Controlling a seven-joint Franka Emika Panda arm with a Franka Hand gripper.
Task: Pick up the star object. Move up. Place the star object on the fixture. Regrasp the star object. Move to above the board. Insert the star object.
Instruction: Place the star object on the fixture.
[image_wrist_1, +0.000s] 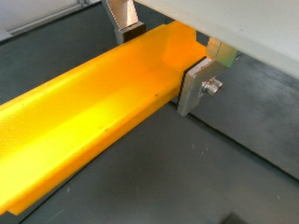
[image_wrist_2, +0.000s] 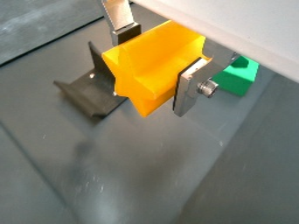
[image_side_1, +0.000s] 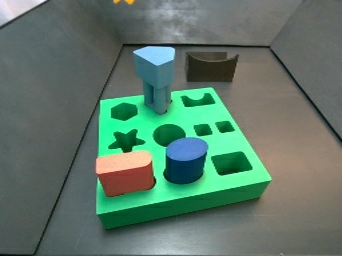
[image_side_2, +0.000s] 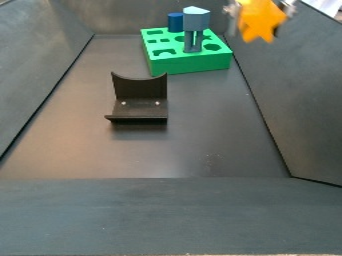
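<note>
Pinching the star object (image_wrist_2: 152, 70) between its fingers (image_wrist_2: 191, 86), the gripper (image_wrist_2: 155, 61) is hanging high up to one side of the fixture (image_side_2: 136, 98), with the board (image_side_2: 187, 50) lying farther back.

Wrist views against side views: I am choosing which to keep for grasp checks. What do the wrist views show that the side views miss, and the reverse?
Closer in the wrist views: the gripper in the air near the fixture, jaws shut on the star piece. Only the side views: the light-blue peg, blue cylinder and red block on the board. Both: star piece, fixture and board.
</note>
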